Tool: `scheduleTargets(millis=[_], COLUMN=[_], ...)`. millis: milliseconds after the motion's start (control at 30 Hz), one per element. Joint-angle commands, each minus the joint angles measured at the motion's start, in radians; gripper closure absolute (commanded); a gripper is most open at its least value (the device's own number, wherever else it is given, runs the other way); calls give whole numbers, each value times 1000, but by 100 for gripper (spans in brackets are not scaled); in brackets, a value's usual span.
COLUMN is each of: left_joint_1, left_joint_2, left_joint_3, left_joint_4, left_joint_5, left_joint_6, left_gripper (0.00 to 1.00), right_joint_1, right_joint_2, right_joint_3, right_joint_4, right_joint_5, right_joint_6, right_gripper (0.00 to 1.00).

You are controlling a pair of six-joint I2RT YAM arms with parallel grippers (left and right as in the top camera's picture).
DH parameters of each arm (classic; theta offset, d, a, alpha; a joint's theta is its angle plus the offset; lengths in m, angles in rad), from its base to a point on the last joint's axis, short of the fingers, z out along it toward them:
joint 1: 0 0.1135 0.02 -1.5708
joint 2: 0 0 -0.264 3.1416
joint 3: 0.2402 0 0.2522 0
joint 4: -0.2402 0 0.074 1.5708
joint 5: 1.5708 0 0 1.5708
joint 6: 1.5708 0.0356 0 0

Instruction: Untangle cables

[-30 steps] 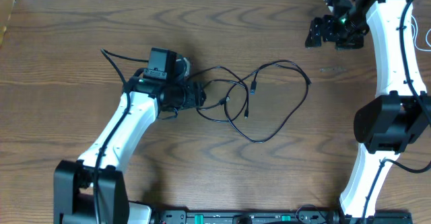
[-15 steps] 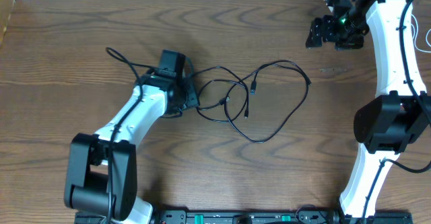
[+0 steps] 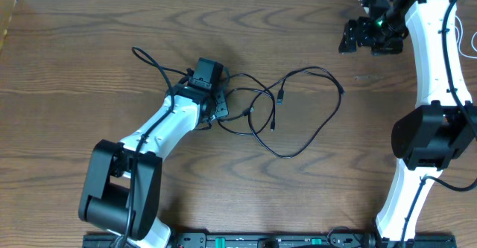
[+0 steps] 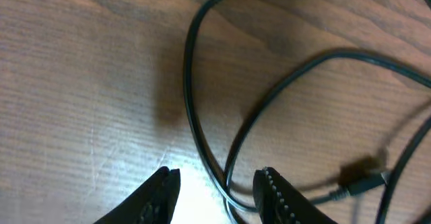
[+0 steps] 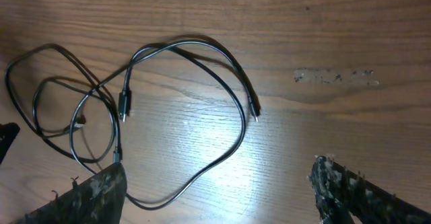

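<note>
Brown wood-grain tabletop (image 3: 59, 99), matt with a soft glare patch under each wrist camera, fills every view. Nearest the front edge, the left arm's white shell reaches toward the middle. Its left gripper (image 4: 217, 187) sits low over the left end of the cables (image 3: 273, 118). From above, the gripper body hides that end of the tangle. Close up, only two dark, ribbed fingertips (image 4: 269, 187) show, blurred and cut off by the bottom edge. They stand apart with a thin black strand running between them; whether either tip touches it cannot be told.

The cables seen are thin, round, black cords lying in overlapping loops, with the long axis running left to right across the table. The widest loop bulges to the right, where one small plug end (image 5: 254, 114) lies beside it, tip toward the front edge.

Farther right, a pale scuff (image 3: 369, 77) marks the wood. Beyond it, the right gripper (image 5: 219, 177) hangs well apart from the cords. Its jaws are spread wide with nothing between them, and its fingers are cropped by the bottom of the frame.
</note>
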Motion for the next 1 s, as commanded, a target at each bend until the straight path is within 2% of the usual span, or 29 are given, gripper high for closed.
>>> scheduleTargets(millis=[0, 467, 667, 733, 767, 800, 967], left_joint_1=[-3, -6, -6, -6, -6, -6, 0], left_joint_2=[50, 112, 128, 144, 153, 154, 106], left_joint_3=[7, 7, 7, 6, 6, 6, 27], left_joint_4=[15, 31, -13, -37, -58, -68, -135], left_joint_5=[-34, -26, -64, -69, -68, -68, -68], left_joint_6=[-18, -50, -45, -45, -45, -45, 76], left_gripper=[60, 61, 70, 78, 88, 92, 93], right_joint_1=[4, 6, 6, 6, 7, 7, 19], right_joint_2=[-6, -6, -6, -6, -6, -6, -6], right_joint_3=[-5, -5, -5, -5, -5, -5, -5], right_joint_4=[0, 0, 8, 9, 8, 7, 4], right_joint_5=[10, 9, 9, 9, 9, 9, 2], right_joint_6=[-5, -5, -5, -5, -5, -5, -5], right_gripper=[17, 17, 17, 17, 17, 17, 20])
